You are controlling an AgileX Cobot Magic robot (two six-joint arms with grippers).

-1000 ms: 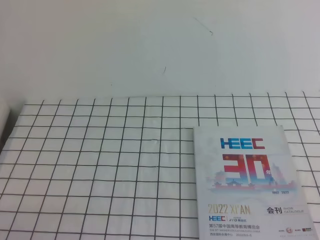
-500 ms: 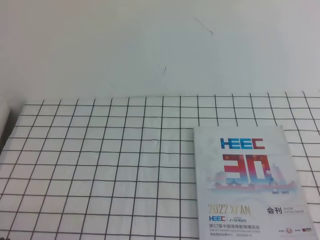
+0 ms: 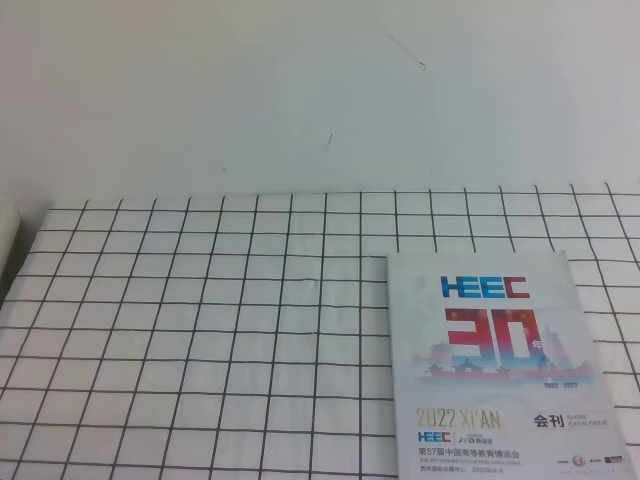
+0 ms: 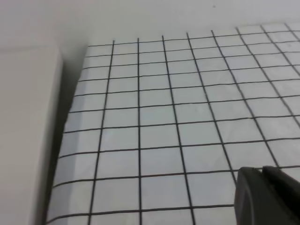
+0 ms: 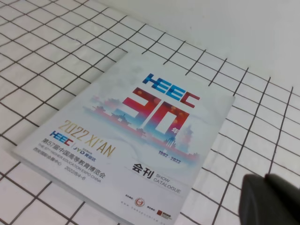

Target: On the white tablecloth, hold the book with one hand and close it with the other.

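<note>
You see the book [image 3: 500,365] lying closed, cover up, at the lower right of the white tablecloth [image 3: 220,330]. Each wrist view's lower right corner shows a dark gripper part, perhaps a fingertip; you cannot tell either grip.

Only the flat book [image 3: 497,365] interrupts the white tablecloth [image 3: 220,320].

Plain white wall [image 3: 300,90] across the far side, faint dark scratch marks [image 3: 420,66] up on it, pale flat ledge [image 4: 23,131] running along the left edge
</note>
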